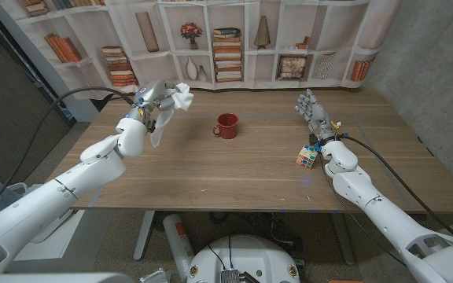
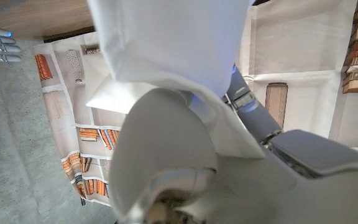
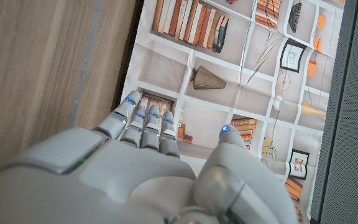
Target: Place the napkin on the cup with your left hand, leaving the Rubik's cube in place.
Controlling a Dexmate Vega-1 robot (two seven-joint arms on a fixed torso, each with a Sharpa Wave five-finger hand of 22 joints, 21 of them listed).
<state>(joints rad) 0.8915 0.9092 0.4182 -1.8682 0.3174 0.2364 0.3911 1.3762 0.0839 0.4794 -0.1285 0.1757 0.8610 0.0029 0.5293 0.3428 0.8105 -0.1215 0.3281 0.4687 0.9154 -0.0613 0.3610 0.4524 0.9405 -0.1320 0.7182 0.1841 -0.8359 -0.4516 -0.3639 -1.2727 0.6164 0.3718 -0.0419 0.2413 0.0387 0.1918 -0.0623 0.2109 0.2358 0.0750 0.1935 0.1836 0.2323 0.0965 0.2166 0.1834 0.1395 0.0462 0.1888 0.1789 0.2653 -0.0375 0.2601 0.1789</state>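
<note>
- Head view showed the left hand [image 1: 149,97] raised in the upper left of the frame, its fingers pinching a white napkin [image 1: 171,106] that hung loose above the wooden table [image 1: 211,169].
- Left wrist view carried the napkin [image 2: 166,43] draped close across the lens in front of the left hand [image 2: 229,180].
- A red cup [image 1: 226,125] stood upright at centre frame, well apart from the napkin and to its right.
- The Rubik's cube [image 1: 308,156] sat at right of centre, just beside the right wrist; the right hand [image 1: 311,108] held nothing, fingers straight and close together.
- Judged from here, the carry should run rightward and stay high, so the trailing cloth clears the rim.
- Centring the napkin over the mouth before letting go would likely keep it from sliding off, with the cube far from that path.
</note>
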